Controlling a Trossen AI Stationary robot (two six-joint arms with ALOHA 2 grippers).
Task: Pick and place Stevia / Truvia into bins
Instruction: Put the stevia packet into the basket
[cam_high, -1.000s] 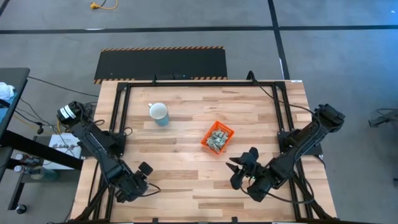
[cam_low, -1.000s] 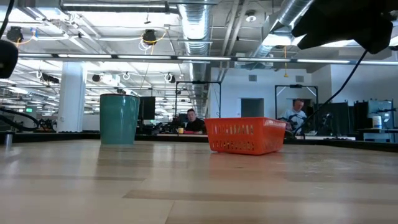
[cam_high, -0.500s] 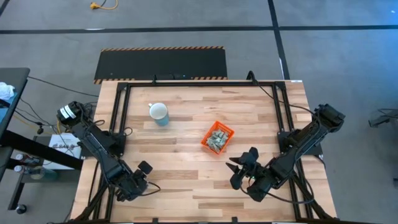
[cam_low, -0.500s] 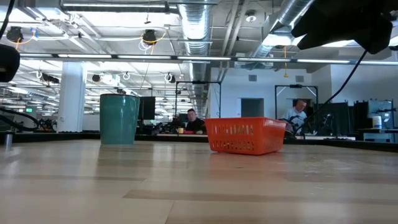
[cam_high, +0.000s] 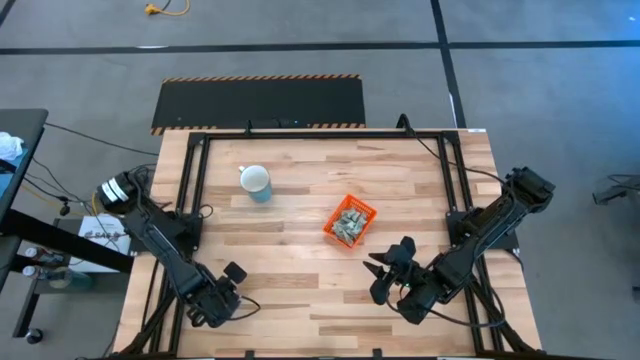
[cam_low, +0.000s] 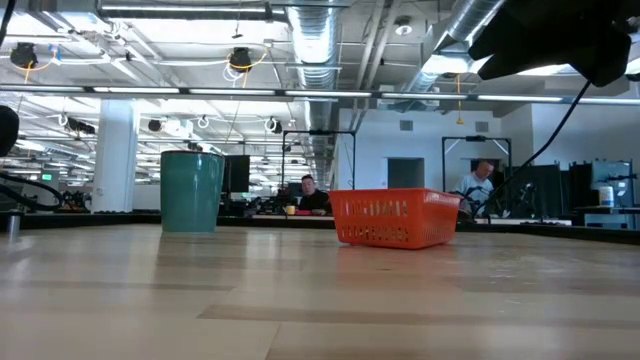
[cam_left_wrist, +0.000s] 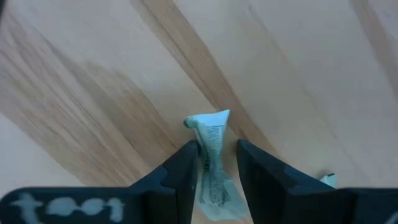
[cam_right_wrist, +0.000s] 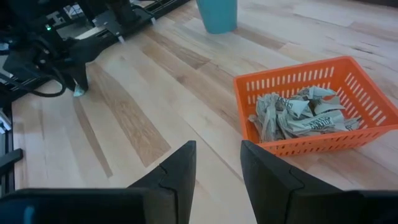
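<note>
left claw (cam_left_wrist: 214, 163): low over the desk (cam_high: 300, 240) near its front-left corner in the high view (cam_high: 232, 274); wrist view showed the fingers (cam_left_wrist: 180, 171) set narrow on either side of one Stevia / Truvia sachet (cam_left_wrist: 211, 155), pale green-white, creased, standing on edge on the wood. Couldn't tell whether they actually pinched it.
right claw (cam_right_wrist: 217, 165): over the front-right part of the desk (cam_high: 392, 268), fingers apart, nothing between them, pointed toward the bin.
bin (cam_high: 349, 221): one orange slotted basket, right of desk centre, well apart from both claws.
bin contents (cam_right_wrist: 301, 115): a pile of crumpled pale sachets with green print, lying inside, below the rim; too tangled to count.
loose sachets: the one at the left claw, plus a pale corner of something at the edge of the left wrist view (cam_left_wrist: 328, 180), could not identify it.
mug (cam_high: 256, 182): one, pale blue, upright, back-left of the bin; apart from it.
high view only: both arms' layout; the sachet at the left claw was hidden under that claw.
low view only: bin (cam_low: 395, 218) and mug (cam_low: 192, 191) side-on, bin contents hidden by its wall; two people (cam_low: 308, 192) seated in the room far behind.
right wrist only: the pile in the bin and the left claw (cam_right_wrist: 78, 78) far across the desk, tip down on the wood.
</note>
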